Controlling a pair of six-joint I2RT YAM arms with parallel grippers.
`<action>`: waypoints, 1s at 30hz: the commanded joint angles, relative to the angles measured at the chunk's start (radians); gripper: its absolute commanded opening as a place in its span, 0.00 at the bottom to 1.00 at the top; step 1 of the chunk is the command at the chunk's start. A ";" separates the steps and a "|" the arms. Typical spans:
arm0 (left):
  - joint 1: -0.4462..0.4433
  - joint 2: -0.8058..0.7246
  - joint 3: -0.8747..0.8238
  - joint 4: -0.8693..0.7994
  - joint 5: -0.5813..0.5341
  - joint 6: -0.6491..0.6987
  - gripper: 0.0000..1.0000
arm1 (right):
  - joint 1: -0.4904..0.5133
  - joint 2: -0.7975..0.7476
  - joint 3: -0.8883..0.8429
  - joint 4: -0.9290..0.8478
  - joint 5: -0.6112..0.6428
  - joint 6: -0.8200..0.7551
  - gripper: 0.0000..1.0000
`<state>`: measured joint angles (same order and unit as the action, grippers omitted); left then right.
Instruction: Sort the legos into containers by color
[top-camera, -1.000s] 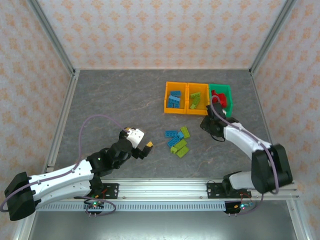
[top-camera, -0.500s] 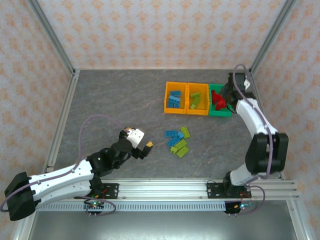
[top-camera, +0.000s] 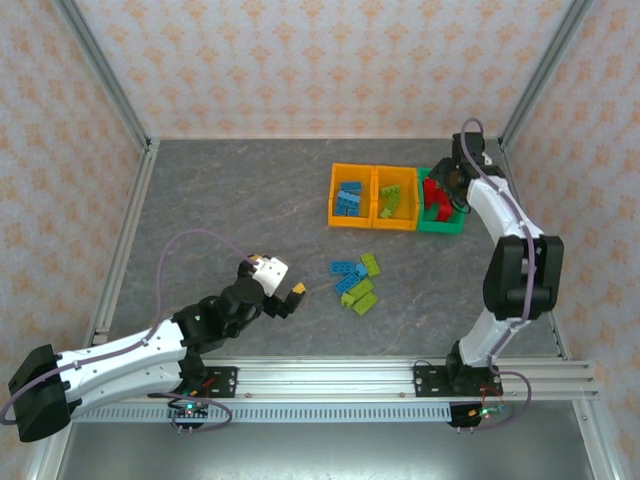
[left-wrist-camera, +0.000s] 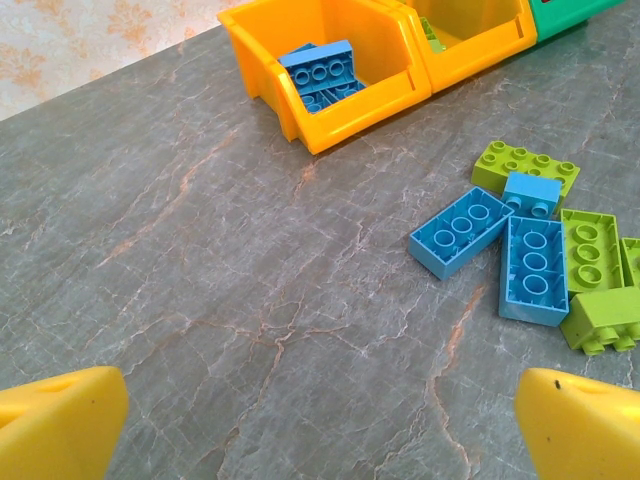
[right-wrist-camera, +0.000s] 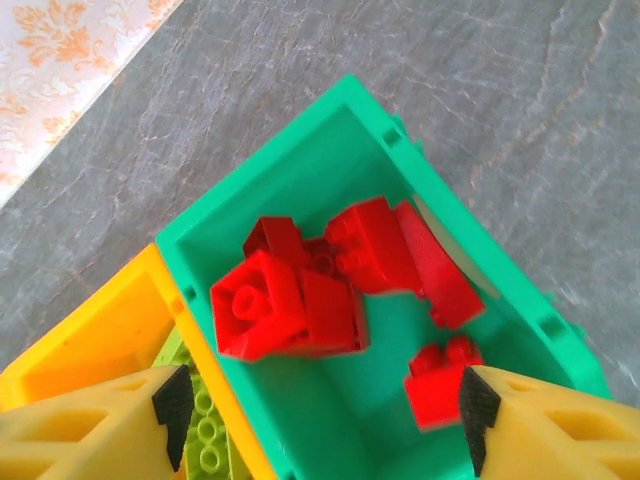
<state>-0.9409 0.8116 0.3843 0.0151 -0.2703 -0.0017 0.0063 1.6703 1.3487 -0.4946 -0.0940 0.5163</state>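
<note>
right pincer (right-wrist-camera: 325, 405) gapes over red legos (right-wrist-camera: 290, 305) in green bin (right-wrist-camera: 290, 160); left pincer (left-wrist-camera: 320, 420) gapes too.

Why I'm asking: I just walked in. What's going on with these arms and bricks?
Two robot arms are sorting plastic bricks by colour. The right gripper hangs open, empty, over the green plastic bin of red bricks. The left gripper, also open, hovers near loose blue and lime-green bricks on the table. Two orange bins hold the other sorted colours.
</note>
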 joint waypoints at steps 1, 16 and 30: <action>-0.001 -0.017 0.016 -0.008 -0.021 -0.004 1.00 | 0.042 -0.206 -0.137 0.010 -0.032 0.035 0.74; -0.001 -0.031 0.005 0.003 -0.031 0.000 1.00 | 0.510 -0.318 -0.441 -0.095 -0.069 0.186 0.85; -0.002 -0.004 0.016 -0.002 -0.028 0.002 1.00 | 0.520 0.022 -0.318 -0.043 -0.132 0.081 0.84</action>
<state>-0.9409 0.8207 0.3843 0.0124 -0.2737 -0.0017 0.5251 1.6497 1.0084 -0.5606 -0.2043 0.6163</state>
